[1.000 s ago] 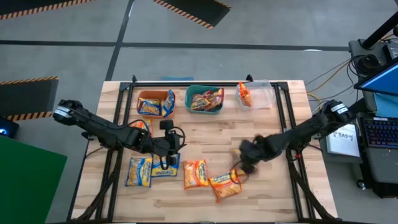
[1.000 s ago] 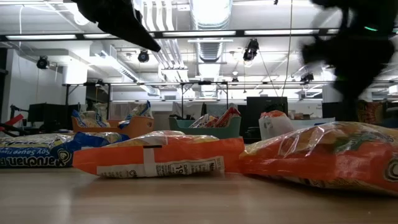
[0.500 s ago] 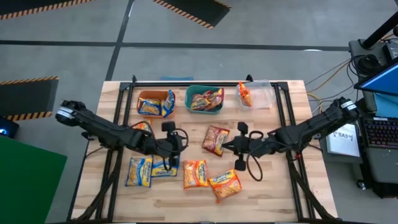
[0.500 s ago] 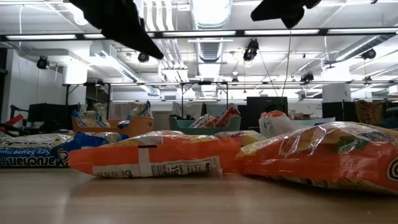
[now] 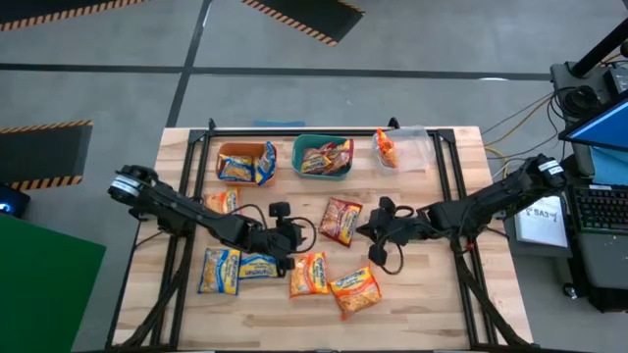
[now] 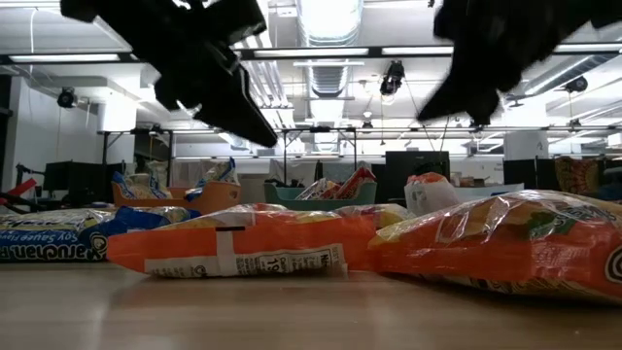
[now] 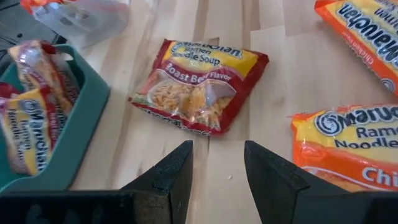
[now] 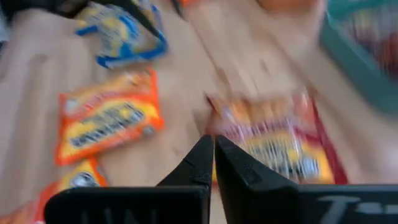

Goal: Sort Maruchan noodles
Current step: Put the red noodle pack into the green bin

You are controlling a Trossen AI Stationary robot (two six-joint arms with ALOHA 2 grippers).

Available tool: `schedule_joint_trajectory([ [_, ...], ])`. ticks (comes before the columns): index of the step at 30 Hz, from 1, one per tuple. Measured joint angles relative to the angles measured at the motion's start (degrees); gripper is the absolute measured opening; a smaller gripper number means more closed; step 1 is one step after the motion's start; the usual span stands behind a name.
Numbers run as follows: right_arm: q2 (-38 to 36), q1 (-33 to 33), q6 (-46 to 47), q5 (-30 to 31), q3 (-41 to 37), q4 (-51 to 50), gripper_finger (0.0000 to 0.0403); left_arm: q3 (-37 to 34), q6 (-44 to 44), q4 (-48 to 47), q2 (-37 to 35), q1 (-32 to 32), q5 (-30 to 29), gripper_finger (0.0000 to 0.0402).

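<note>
A maroon-and-yellow Maruchan packet point(image 5: 340, 220) lies flat on the table's middle, also seen in the left wrist view point(image 7: 199, 87). My left gripper point(image 5: 294, 236) hangs open just left of it, its fingers point(image 7: 180, 171) pointing at it from short of its near edge. My right gripper point(image 5: 367, 231) is shut and raised above the table just right of the packet point(image 8: 286, 146). Two orange packets point(image 5: 309, 275) point(image 5: 355, 289) and two blue ones point(image 5: 219, 270) point(image 5: 257, 265) lie toward the near edge. Another packet point(image 5: 221, 201) lies at the left.
Along the far edge stand an orange bin point(image 5: 245, 162), a green bin point(image 5: 322, 157) and a clear bin point(image 5: 404, 147), each with packets in it. Bare wood lies between the bins and the maroon packet. In the low view, orange packets point(image 6: 243, 243) fill the foreground.
The maroon packet, unseen a second ago, now lies flat mid-table. My right gripper has risen from over the orange packets, swung toward the table's far left and tipped up, staying shut. My left gripper has moved down and toward the table's right, nearer the maroon packet.
</note>
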Motion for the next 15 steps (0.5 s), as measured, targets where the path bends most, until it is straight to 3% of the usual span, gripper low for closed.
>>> schedule_joint_trajectory([
  [3,0.00,-3.19,7.26,-5.57,-3.40,-0.42,0.0009,0.00,0.18,3.80,2.96,0.85,0.47,0.0120],
  [7,0.53,-7.46,15.84,-13.33,-6.87,-3.20,0.0009,0.00,1.24,10.50,7.08,3.06,6.31,0.0103],
  [15,0.59,-13.02,25.65,-16.56,-8.24,-6.93,0.0015,0.00,3.47,19.33,13.31,6.16,8.93,0.0050],
])
